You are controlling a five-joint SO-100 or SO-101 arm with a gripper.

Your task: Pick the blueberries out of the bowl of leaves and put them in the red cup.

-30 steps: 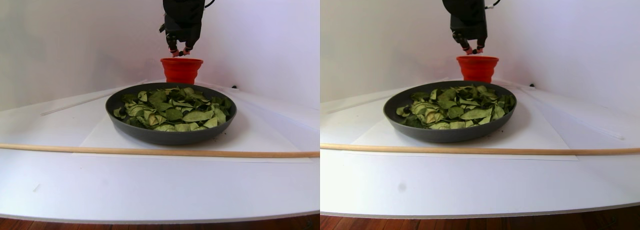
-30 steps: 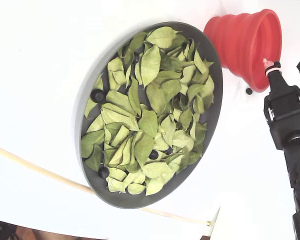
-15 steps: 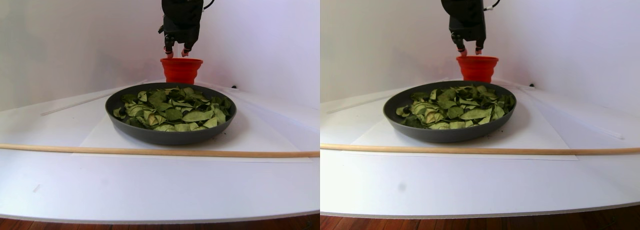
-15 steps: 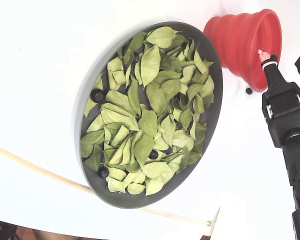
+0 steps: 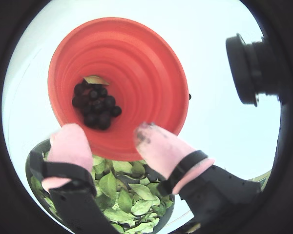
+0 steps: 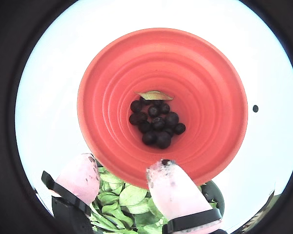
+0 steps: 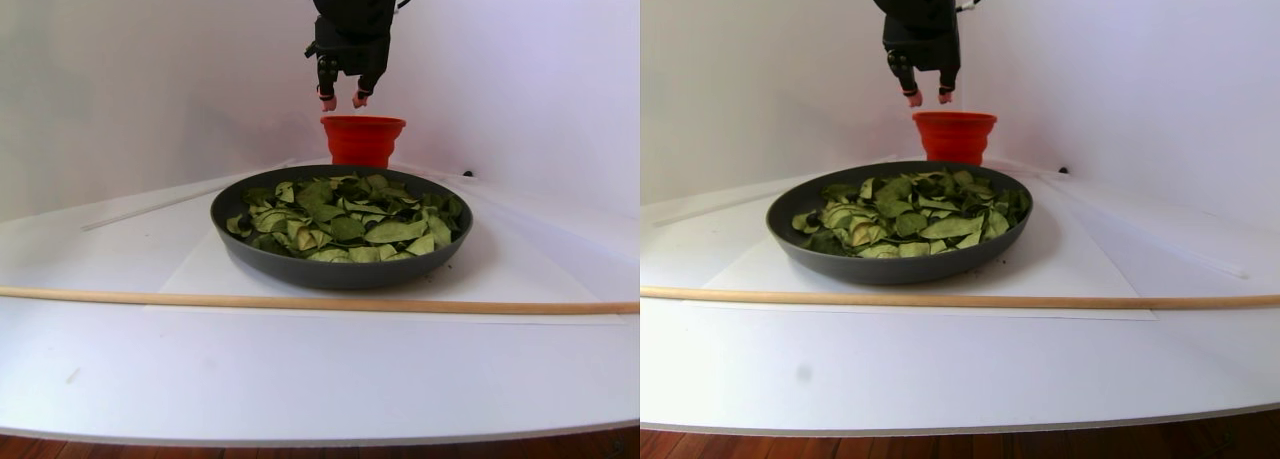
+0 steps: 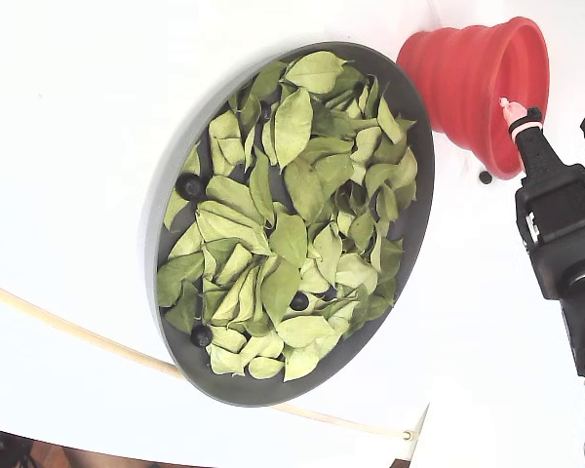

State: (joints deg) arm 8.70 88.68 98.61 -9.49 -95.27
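Hovering above the bright red collapsible cup with stepped ribbed walls (image 6: 162, 105), the two-finger gripper with pink padded fingertips (image 6: 121, 179) stands spread apart with nothing between its pads. A second ago a small dark berry sat pinched between those tips; now the gap is bare, so the berry has evidently dropped into the cup. In both wrist views a cluster of small round blue-black blueberries (image 6: 155, 122) lies heaped at the cup's bottom, with one stray pale leaf (image 6: 155, 95) resting beside them. The arm has also shifted a little since then: in the stereo pair view the gripper (image 7: 340, 102) hangs slightly further left above the cup's rim (image 7: 363, 122).

That delivery looks complete, and the work is not over. In the fixed view the large shallow dark grey oval bowl (image 8: 172, 175) sits just beside the cup, filled with light green, dry pointed leaves (image 8: 292, 210). At least three berries remain among them: one near the bowl's left rim (image 8: 189, 185), one low in the middle (image 8: 299, 301), and one near the lower rim (image 8: 202, 335). More may lie hidden under the leaves. My judgement is that the next step is to swing back over the bowl for another pick.
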